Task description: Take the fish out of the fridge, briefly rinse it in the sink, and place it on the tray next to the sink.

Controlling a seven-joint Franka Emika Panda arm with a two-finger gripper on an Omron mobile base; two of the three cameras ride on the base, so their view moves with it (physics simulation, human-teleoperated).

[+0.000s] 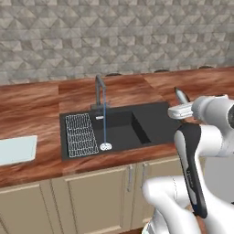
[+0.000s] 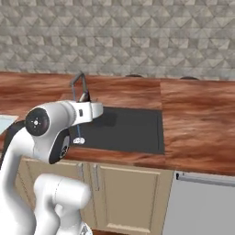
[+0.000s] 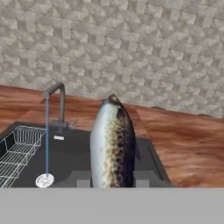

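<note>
A: Arm pose?
B: Elbow bent, hand level over the sink's [image 1: 137,123] right side. Gripper [image 3: 112,178] clenched on the fish [image 3: 112,144], nose outward, above the basin. Faucet [image 1: 100,93] running.

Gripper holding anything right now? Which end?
Yes: the gripper holds the fish by one end, between its fingertips. The rest sticks out ahead. The held end is the tail.

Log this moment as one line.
gripper: shut on fish | faucet: running | sink: fish not yet under stream | tray: bare
</note>
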